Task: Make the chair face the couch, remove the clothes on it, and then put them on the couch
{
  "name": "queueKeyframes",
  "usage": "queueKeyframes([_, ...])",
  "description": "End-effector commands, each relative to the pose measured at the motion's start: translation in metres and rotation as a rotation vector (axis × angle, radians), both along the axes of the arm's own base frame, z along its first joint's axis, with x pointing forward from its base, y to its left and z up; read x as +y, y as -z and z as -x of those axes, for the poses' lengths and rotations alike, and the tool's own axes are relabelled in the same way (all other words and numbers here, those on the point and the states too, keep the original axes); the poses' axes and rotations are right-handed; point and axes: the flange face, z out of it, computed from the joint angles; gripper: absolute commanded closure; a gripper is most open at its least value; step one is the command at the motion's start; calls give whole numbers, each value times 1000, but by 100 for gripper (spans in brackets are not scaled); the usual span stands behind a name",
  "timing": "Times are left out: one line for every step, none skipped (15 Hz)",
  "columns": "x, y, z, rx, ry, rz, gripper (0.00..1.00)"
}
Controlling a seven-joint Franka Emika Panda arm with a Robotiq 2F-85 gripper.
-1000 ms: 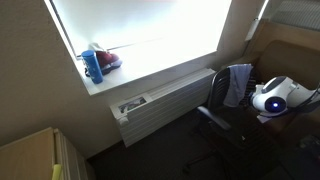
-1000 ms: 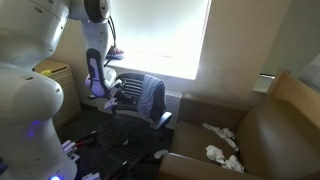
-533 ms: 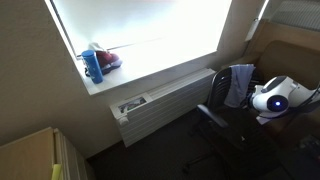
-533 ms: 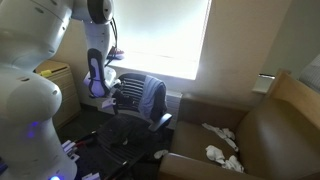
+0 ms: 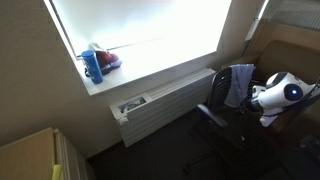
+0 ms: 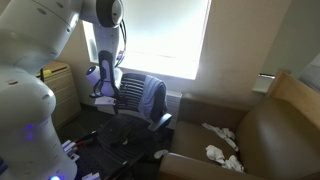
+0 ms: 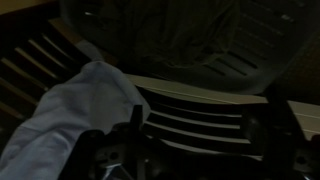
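Note:
The black office chair (image 6: 132, 118) stands beside the couch (image 6: 262, 135), and a blue garment (image 6: 151, 97) hangs over its backrest. An exterior view shows the same chair (image 5: 215, 105) and garment (image 5: 237, 84) by the radiator. My gripper (image 6: 112, 91) is at the edge of the backrest. In the wrist view the gripper (image 7: 195, 125) is open, its dark fingers (image 7: 137, 117) apart with the backrest slats (image 7: 205, 108) between them and nothing held. The pale garment (image 7: 62, 118) lies just left of it. White clothes (image 6: 222, 155) lie on the couch seat.
A radiator (image 5: 165, 100) runs under the bright window, close behind the chair. A blue bottle (image 5: 93, 66) and a red thing stand on the sill. A wooden cabinet (image 5: 30, 155) stands at the lower left. The robot's white body (image 6: 30, 110) fills the left side.
The jaws have opened. The arm has shifted slightly, with its upper part moving right. Chair and garment stay where they were.

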Motion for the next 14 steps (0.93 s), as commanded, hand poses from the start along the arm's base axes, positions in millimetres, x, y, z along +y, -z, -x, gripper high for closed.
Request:
queueKeyframes([4, -2, 1, 5, -7, -7, 0])
queueKeyframes([4, -2, 1, 3, -6, -5, 0])
queueKeyframes([4, -2, 1, 3, -6, -5, 0])
queueKeyframes([3, -4, -1, 49, 4, -56, 0])
queueKeyframes([8, -12, -2, 84, 2, -115, 0])
queueKeyframes([14, -22, -3, 114, -9, -165, 0])
queueKeyframes([19, -30, -4, 147, -15, -210, 0])
queueKeyframes([26, -39, -6, 175, -19, -264, 0])
queueKeyframes([33, -47, -5, 210, -19, -317, 0])
queueKeyframes([39, -50, -5, 244, -23, -372, 0])
queueKeyframes([43, -50, -4, 278, -13, -412, 0])
queueKeyframes([46, -43, 0, 321, -1, -449, 0])
queueKeyframes([50, -36, 1, 351, 13, -479, 0])
queueKeyframes([53, -21, 11, 369, 57, -445, 0])
